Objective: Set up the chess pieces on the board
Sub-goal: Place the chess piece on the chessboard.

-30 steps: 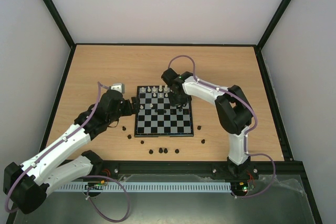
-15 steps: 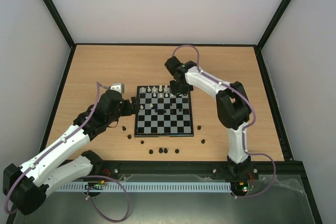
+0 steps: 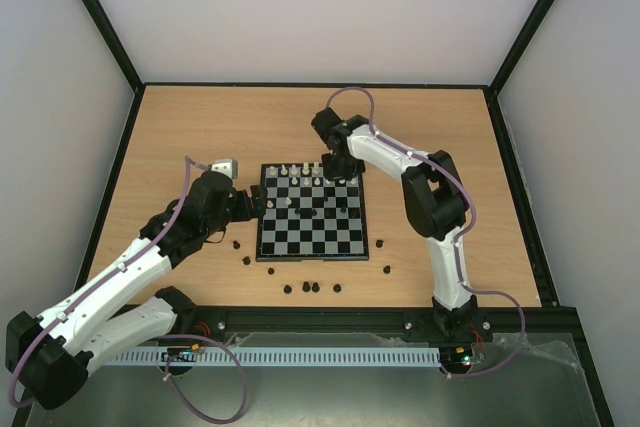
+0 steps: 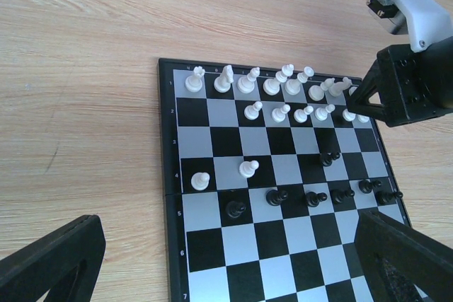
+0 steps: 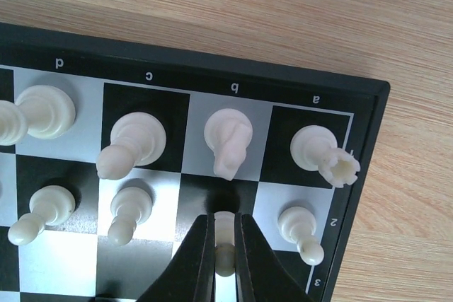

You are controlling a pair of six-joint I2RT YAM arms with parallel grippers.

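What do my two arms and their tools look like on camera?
Both the left arm and right arm have white link shells with black joint housings. A thin purple cable runs along each in loose loops. The left tool has broad black fingers; the right tool has slim black fingers tapering to narrow tips.

Light wooden table (image 3: 200, 127), grain running left to right, edged by a thin black border (image 3: 310, 85). Small grey-white block (image 3: 222, 164) sits on the left arm's wrist. Plain white walls (image 3: 320, 7) behind and at both sides, with black corner posts (image 3: 95, 17). White slotted strip (image 3: 300, 357) runs along the near edge, just below a black rail (image 3: 330, 319). Crumpled clear plastic (image 3: 540, 347) at the near right.
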